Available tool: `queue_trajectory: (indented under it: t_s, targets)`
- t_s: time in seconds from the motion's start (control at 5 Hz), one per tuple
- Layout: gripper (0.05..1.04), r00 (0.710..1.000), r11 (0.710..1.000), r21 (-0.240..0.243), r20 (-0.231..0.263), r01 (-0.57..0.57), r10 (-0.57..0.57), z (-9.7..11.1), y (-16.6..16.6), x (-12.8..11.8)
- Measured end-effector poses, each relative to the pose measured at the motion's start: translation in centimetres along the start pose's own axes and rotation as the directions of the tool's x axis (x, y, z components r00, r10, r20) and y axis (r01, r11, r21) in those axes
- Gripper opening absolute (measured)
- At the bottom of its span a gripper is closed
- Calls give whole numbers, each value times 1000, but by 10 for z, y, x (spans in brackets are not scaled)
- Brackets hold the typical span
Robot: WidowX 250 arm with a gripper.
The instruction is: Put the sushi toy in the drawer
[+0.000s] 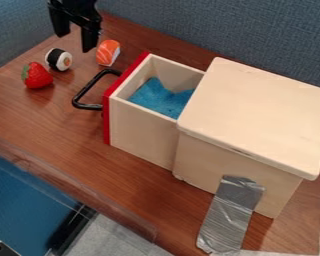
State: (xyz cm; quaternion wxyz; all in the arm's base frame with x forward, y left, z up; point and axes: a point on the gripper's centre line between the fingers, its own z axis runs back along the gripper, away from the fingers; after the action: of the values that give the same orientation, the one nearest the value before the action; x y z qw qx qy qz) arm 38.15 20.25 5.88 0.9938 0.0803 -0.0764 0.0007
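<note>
An open black gripper [75, 42], its two fingers parted and empty, hangs above the far left of a wood-grain tabletop [49, 112], near the sushi toys. The job appears to be at the pick-up step: the drawer [141, 130] stands pulled out, ready for its load. An orange sushi piece [108, 53], striped in white over a pale base, sits outside it beyond the black handle [89, 106], while a rounded roll [58, 59] wrapped in a black band rests nearby, beside a glossy red strawberry [37, 76]. Either piece could be the sushi meant, though the orange one seems likelier. The next move calls for lining up over the toy, lowering around its sides and closing, then lifting clear of the drawer's red front [106, 120]. Inside the pale, smooth-walled drawer lies rumpled blue cloth [156, 98], a likely soft landing. Crinkled silver tape [228, 215] runs from the square-sided, round-cornered wooden box [256, 112] to the tabletop.
</note>
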Motion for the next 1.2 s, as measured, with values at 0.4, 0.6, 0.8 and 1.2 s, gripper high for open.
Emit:
queue_trajectory:
  t_s: [0.4,0.6,0.8,1.2]
  targets:
    - [1001,995,995,-39,12,-96,97,-19,1,27]
    - [1001,993,990,-83,27,-110,113,-17,-12,33]
    - [1001,992,983,-133,11,-125,128,-6,-20,37]
    - [1001,986,984,-99,71,-145,153,7,-12,54]
